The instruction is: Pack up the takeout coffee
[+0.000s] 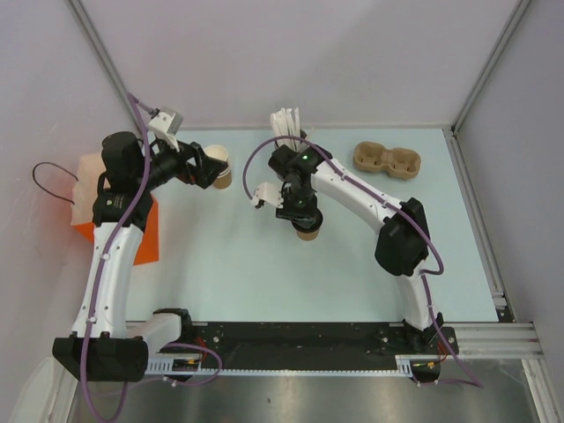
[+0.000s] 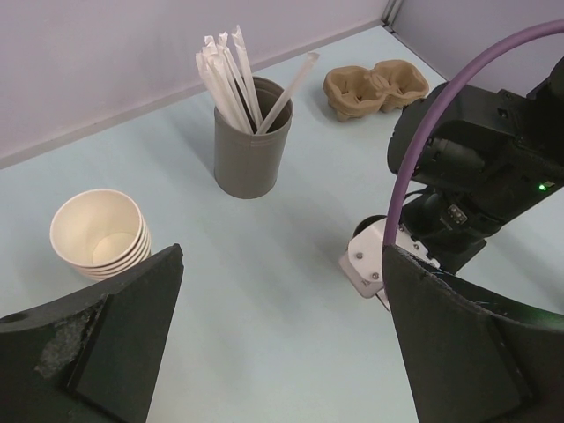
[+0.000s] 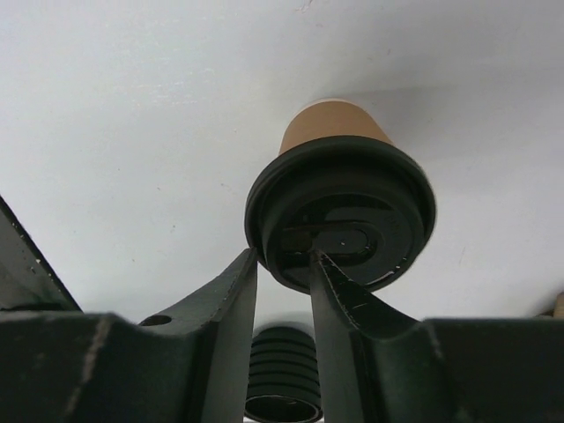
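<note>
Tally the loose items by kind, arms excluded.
Lidded paper coffee cup: 1
Stack of nested paper cups: 1
Grey holder of white sticks: 1
Pulp cup carrier: 1
Stack of black lids: 1
Orange bag at left edge: 1
Total: 6

Tally on the counter (image 1: 264,282), by kind:
- takeout coffee (image 3: 333,123): one, wearing one black lid (image 3: 379,198).
- stack of nested brown cups (image 2: 97,236): one stack; at least four rims showing, exact number not readable.
- grey holder (image 2: 250,154): one, with white sticks (image 2: 231,75), roughly seven, too overlapped for a firm count.
- pulp cup carrier (image 2: 374,84): one, two wells.
- stack of spare black lids (image 3: 282,374): one stack, number unclear.
- orange bag (image 1: 148,238): one.
- arms: two, one gripper each: left gripper (image 2: 282,256), right gripper (image 3: 282,257).
</note>
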{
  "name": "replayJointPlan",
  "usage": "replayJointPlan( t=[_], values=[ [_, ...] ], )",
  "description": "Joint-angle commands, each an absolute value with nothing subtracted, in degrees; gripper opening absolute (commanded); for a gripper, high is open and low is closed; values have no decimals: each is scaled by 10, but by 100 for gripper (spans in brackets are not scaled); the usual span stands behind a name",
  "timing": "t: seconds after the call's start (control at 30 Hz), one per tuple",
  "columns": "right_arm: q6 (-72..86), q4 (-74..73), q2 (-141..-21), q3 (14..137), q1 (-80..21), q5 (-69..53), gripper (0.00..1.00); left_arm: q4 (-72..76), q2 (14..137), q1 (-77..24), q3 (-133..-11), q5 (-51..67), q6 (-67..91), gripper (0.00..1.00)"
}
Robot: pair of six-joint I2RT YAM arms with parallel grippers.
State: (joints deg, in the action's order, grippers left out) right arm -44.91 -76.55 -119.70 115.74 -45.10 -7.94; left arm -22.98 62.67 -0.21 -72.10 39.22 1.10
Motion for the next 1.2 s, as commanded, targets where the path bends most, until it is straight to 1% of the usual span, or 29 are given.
replayJointPlan(
  t=[0.0,0.03,0.1,0.13,0.23,0.3,0.4,0.43,0.47,0.57,0.63,0.73,0.87,1.0,1.1,1.17],
  values=[
    [-437,-782,-1170,1212,-437,-77,38,-210,628,-3,-722,408,18,99],
    [-434,-780,-1159,1220,-434,-82,42,-211,628,-3,-722,410,18,100],
    [-425,-775,-1148,1234,-424,-98,46,-211,630,-3,-722,415,19,99],
    [-419,-771,-1139,1234,-421,-103,51,-211,630,-3,-722,418,19,99],
    [-391,-739,-1100,1213,-403,-121,57,-211,632,-3,-720,428,23,99],
    [-357,-695,-1064,1173,-390,-132,58,-212,635,-8,-718,438,22,99],
    [-307,-627,-1011,1117,-351,-175,59,-222,639,-41,-718,420,5,99],
    [-295,-612,-996,1077,-325,-209,59,-226,642,-54,-718,410,2,99],
    [-282,-580,-971,1058,-311,-225,59,-233,644,-83,-719,388,-17,99],
    [-244,-521,-935,978,-253,-289,59,-244,670,-130,-727,370,-25,99],
    [-220,-499,-908,935,-215,-333,59,-251,703,-154,-735,368,-22,100],
    [-207,-487,-888,902,-182,-381,59,-259,732,-204,-734,326,-41,99],
    [-200,-461,-868,857,-169,-415,59,-267,808,-243,-733,309,-49,99],
    [-185,-440,-860,827,-166,-439,58,-279,871,-250,-738,337,-49,100],
    [-170,-424,-860,810,-161,-452,57,-271,898,-251,-729,373,-46,99],
    [-162,-411,-860,804,-155,-459,57,-261,907,-252,-723,375,-44,99]
  ],
)
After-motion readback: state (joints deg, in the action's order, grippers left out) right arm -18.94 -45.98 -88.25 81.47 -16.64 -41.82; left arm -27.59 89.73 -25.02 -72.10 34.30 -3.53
